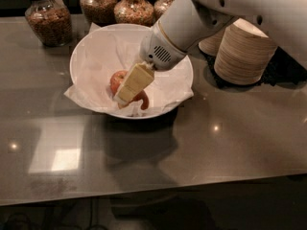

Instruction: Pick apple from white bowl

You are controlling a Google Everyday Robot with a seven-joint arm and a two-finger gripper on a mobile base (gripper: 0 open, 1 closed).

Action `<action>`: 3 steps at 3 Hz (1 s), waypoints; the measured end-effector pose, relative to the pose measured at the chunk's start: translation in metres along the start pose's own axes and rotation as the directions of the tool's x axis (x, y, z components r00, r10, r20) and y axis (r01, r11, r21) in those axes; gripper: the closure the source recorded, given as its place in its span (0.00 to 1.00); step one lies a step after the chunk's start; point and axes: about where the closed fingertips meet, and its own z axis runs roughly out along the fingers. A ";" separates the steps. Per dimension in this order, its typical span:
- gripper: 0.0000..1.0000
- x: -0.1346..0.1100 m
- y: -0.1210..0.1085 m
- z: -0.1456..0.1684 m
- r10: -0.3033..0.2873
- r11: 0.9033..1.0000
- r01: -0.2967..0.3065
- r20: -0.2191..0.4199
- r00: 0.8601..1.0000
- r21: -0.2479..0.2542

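Red-skinned, the apple [116, 80] sits unlifted in the white bowl [79, 49], the gripper [130, 85] down on it, grip impossible to tell.

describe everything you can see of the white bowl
The white bowl is wide, round and smooth, sitting upright on the grey counter. Crumpled white paper lines it and spills over the rim at both sides. An apple lies inside near the front, and the gripper reaches down into the bowl over that apple.
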 end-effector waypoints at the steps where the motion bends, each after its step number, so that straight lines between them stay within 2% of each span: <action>1: 0.28 0.000 -0.007 0.007 0.028 1.000 -0.028 -0.025 0.999 0.008; 3: 0.27 0.001 -0.018 0.017 0.080 0.997 -0.079 -0.063 0.995 0.027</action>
